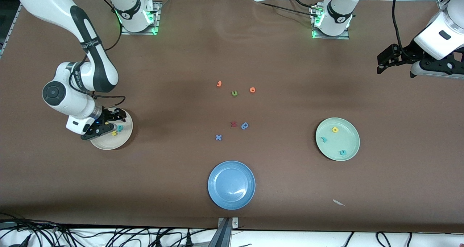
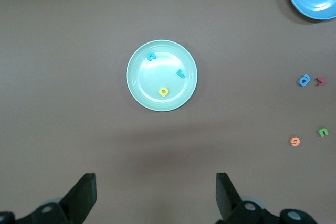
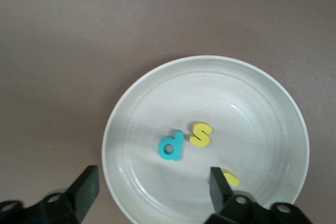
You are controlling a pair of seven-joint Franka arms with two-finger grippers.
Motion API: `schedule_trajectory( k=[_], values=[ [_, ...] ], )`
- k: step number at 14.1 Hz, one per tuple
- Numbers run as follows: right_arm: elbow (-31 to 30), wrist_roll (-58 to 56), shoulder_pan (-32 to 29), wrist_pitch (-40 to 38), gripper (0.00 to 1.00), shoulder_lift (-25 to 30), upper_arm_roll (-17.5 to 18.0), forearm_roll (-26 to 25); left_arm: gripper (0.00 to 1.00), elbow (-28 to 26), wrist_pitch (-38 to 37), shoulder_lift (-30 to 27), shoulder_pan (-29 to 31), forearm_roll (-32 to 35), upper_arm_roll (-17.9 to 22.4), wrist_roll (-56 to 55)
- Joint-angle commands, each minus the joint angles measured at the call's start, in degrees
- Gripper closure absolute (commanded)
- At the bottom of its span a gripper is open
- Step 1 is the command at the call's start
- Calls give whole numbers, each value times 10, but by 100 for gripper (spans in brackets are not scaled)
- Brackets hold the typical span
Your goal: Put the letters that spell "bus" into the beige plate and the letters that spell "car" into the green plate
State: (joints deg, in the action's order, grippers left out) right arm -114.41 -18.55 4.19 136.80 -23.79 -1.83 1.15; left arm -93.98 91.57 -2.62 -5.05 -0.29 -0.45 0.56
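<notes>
The brown tabletop [image 1: 181, 58] carries three plates: the beige plate [image 1: 108, 142] toward the right arm's end, the green plate [image 1: 353, 145] toward the left arm's end, and a blue plate [image 1: 231, 185] nearest the front camera. In the green plate lie the teal c [image 1: 342, 152], the yellow a [image 1: 335, 130] and the thin teal r [image 1: 323, 139], so "car" looks finished. In the beige plate the right wrist view shows the teal d [image 3: 171, 146] and the yellow s [image 3: 200, 134] just beside each other, and a third yellow letter [image 3: 230, 177], partly hidden by a finger, probably the u. The right gripper [image 1: 106, 125] hangs low over that plate with its jaws wide apart, holding nothing. The step in hand seems to be the release, and doing it well means lifting straight up, so that neither finger catches a letter or nudges the plate's rim. The left gripper [image 1: 388, 60] waits in the air over the left arm's end of the tabletop, fully open and empty. The leftover letters [image 1: 235, 93] lie mid-table.
</notes>
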Motion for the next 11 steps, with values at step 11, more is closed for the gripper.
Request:
schedule_trajectory(
  k=[11],
  values=[
    [110,146,42,-306,0,116,-3,-1,0,21,-15,8,-3,9,-3,10]
  ],
)
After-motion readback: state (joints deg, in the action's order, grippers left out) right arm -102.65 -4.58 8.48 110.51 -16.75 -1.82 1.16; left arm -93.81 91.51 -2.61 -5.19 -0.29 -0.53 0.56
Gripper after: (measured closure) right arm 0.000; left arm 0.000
